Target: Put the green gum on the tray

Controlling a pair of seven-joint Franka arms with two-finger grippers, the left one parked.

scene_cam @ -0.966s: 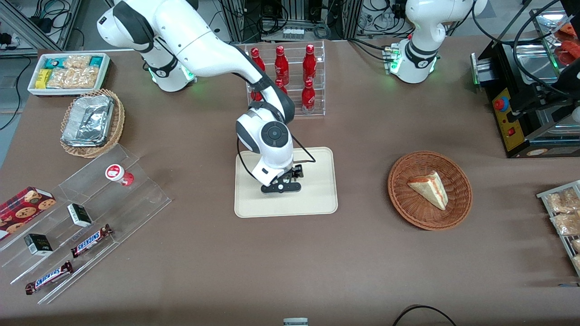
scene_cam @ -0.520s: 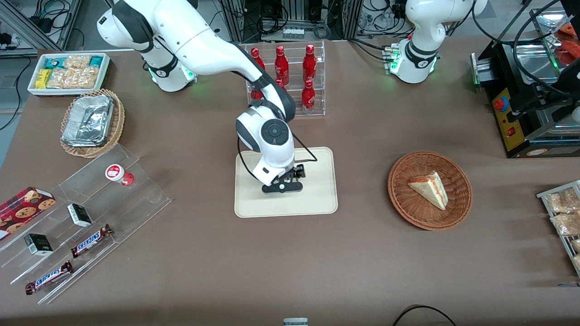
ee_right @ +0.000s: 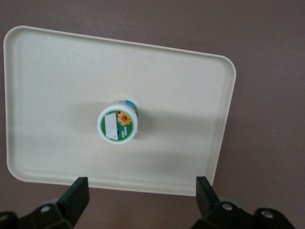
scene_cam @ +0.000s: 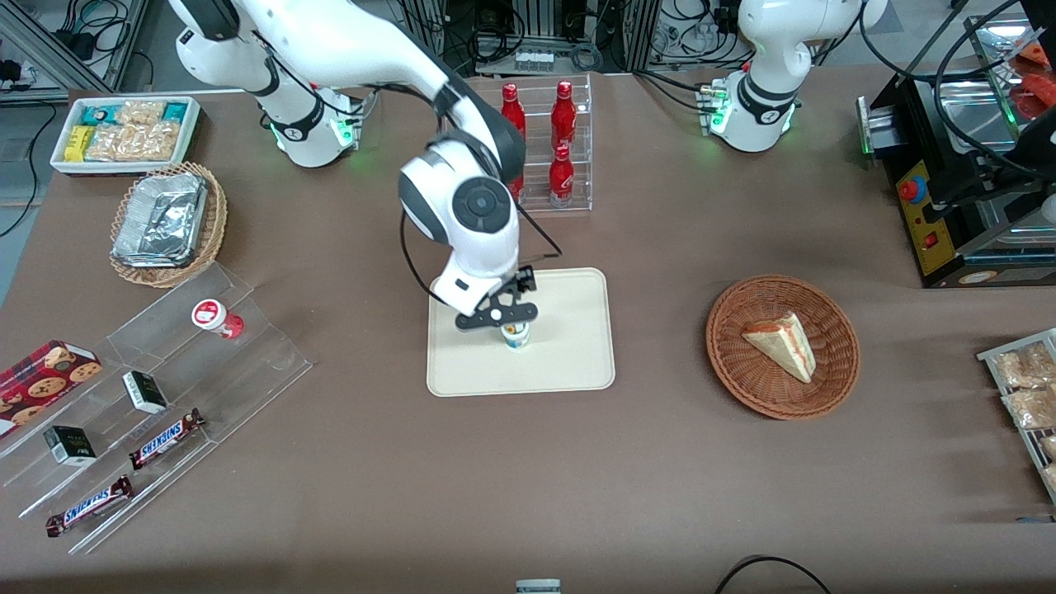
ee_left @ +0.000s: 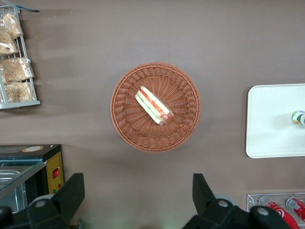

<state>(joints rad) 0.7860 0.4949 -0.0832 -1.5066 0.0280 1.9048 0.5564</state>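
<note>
The green gum, a small white canister with a green-marked lid, stands upright on the beige tray near its middle. My right gripper hangs above the tray, over the canister and apart from it. In the right wrist view the gum stands free on the tray, and the gripper is open and empty, its fingers wide apart. The parked arm's wrist view shows the tray with the gum on it.
A red-labelled canister stands on a clear stepped stand with snack bars, toward the working arm's end. A clear rack of red bottles stands farther from the front camera than the tray. A wicker basket with a sandwich lies toward the parked arm's end.
The gripper was low on the tray, hiding the gum. It has risen and drawn back, leaving the gum standing alone on the tray.
</note>
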